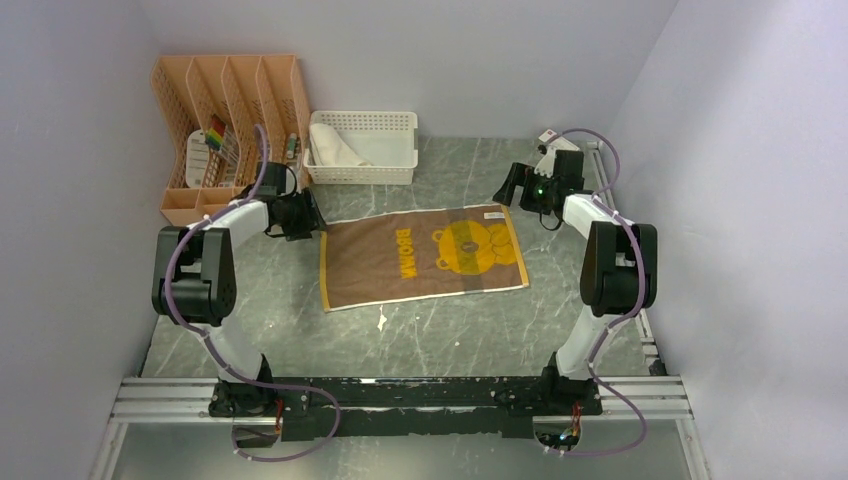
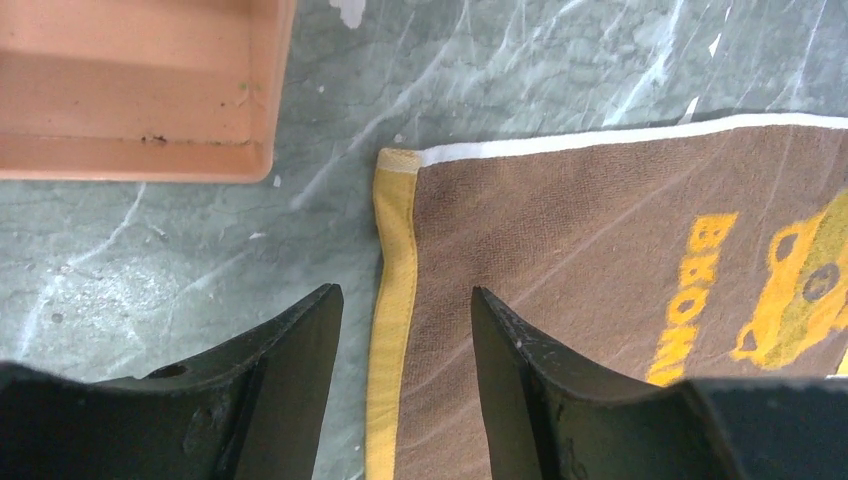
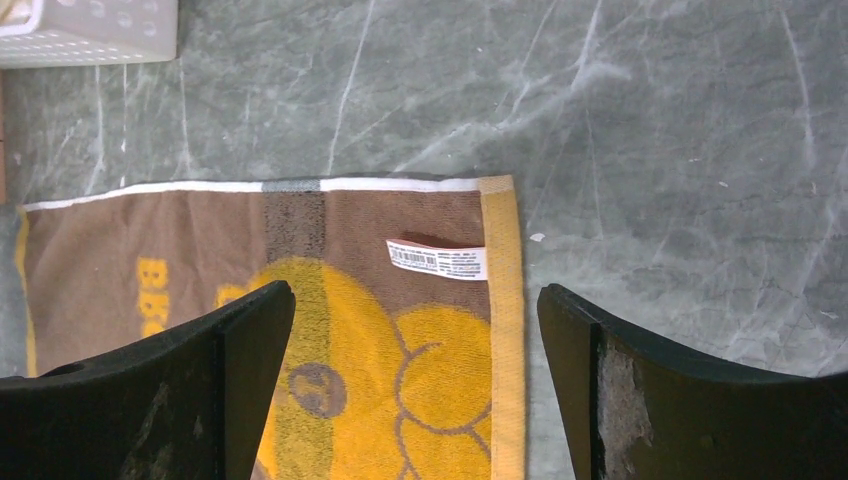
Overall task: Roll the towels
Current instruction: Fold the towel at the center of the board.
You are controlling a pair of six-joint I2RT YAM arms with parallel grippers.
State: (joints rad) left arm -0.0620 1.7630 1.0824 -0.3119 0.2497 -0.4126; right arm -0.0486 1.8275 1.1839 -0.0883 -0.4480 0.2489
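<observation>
The mustard-yellow and brown towel (image 1: 420, 258) lies flat and spread out on the table, with a bear picture on its right half. My left gripper (image 1: 305, 218) is open over the towel's far left corner; in the left wrist view the gripper (image 2: 406, 292) straddles the yellow side hem of the towel (image 2: 600, 260). My right gripper (image 1: 512, 185) is open over the far right corner; in the right wrist view the gripper (image 3: 415, 290) spans the bear's ear and the right hem of the towel (image 3: 330, 250). The white towel (image 1: 335, 148) lies crumpled in the basket; its stripe is hidden.
The white lattice basket (image 1: 365, 175) stands behind the towel and shows in the right wrist view (image 3: 90, 30). An orange file organiser (image 1: 225, 130) stands at the back left, close to the left gripper, and also shows in the left wrist view (image 2: 130, 90). A white label (image 3: 437, 258) sits on the towel's right corner. Walls enclose the table.
</observation>
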